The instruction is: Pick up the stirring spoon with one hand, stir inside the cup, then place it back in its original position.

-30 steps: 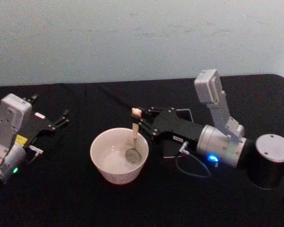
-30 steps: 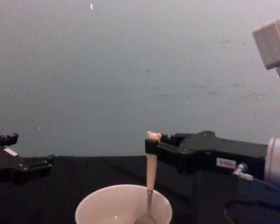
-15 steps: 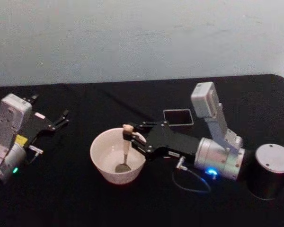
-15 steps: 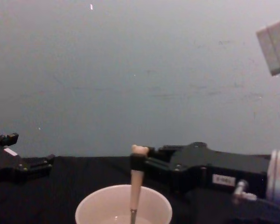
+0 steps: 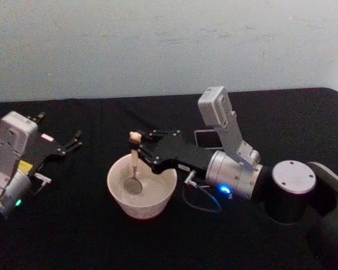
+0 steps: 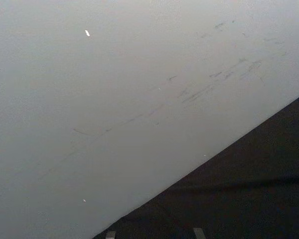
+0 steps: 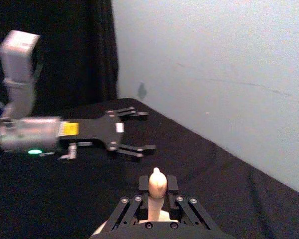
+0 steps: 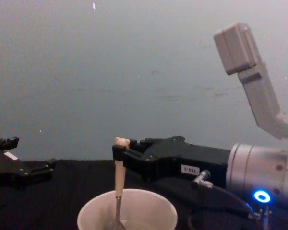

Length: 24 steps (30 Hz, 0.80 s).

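Leftward across the cup goes the right gripper [image 5: 136,144]: a second ago it held the spoon by the cup's right side, and now it holds it over the left half. Its jaws are closed narrowly on the spoon [image 5: 134,162] just under the bear head, which pokes up above the fingertips in the right wrist view [image 7: 157,182]. From the chest, the gripper [image 8: 120,153] reaches in from the right and the spoon [image 8: 118,178] hangs close to upright, its thin shaft dropping below the rim. The spoon's bowl sits low inside the cup [image 5: 142,206], left of centre and near the inner wall; whether it touches the bottom cannot be told. The cup [image 8: 166,215] stands on the black table [image 5: 73,236]. Behind the right arm, a dark holder [image 5: 204,138] is partly hidden by the wrist. Well off to the left, the left gripper [image 5: 57,127] lies low over the table, where it was before, fingers spread wide and holding nothing, as the right wrist view also shows [image 7: 139,130].
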Tool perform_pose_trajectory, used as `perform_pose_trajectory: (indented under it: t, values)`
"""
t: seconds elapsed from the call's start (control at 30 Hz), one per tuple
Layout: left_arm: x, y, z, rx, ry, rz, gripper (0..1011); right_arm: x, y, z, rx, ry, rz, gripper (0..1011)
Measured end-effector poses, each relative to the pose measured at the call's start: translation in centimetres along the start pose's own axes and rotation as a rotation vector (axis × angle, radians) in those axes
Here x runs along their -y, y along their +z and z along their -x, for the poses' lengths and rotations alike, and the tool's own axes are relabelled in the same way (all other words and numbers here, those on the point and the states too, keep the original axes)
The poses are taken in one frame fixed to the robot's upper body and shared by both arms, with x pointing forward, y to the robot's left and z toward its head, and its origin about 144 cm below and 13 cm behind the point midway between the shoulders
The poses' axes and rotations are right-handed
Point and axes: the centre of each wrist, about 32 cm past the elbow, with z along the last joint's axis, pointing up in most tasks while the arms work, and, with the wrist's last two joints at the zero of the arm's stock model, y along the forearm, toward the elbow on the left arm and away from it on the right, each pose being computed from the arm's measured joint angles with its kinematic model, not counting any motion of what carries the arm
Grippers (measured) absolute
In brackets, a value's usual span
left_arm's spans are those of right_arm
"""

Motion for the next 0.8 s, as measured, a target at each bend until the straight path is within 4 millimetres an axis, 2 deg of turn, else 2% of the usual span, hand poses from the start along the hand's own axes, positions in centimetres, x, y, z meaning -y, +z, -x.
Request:
perform_pose_trajectory:
  t: [0.3,0.57,0.8]
  values:
    - [0.0,0.0,0.0,0.000,0.000,0.000,1001,0.1,0.3,-1.5,0.000,-0.065,-0.001,214]
    - [0.0,0.0,0.0,0.000,0.000,0.000,1001,2.8,0.8,-2.3,-0.010,-0.069,0.009,214]
    - [0.0,0.0,0.0,0.000,0.000,0.000,1001,5.2,0.9,-1.7,-0.032,-0.020,0.025,214]
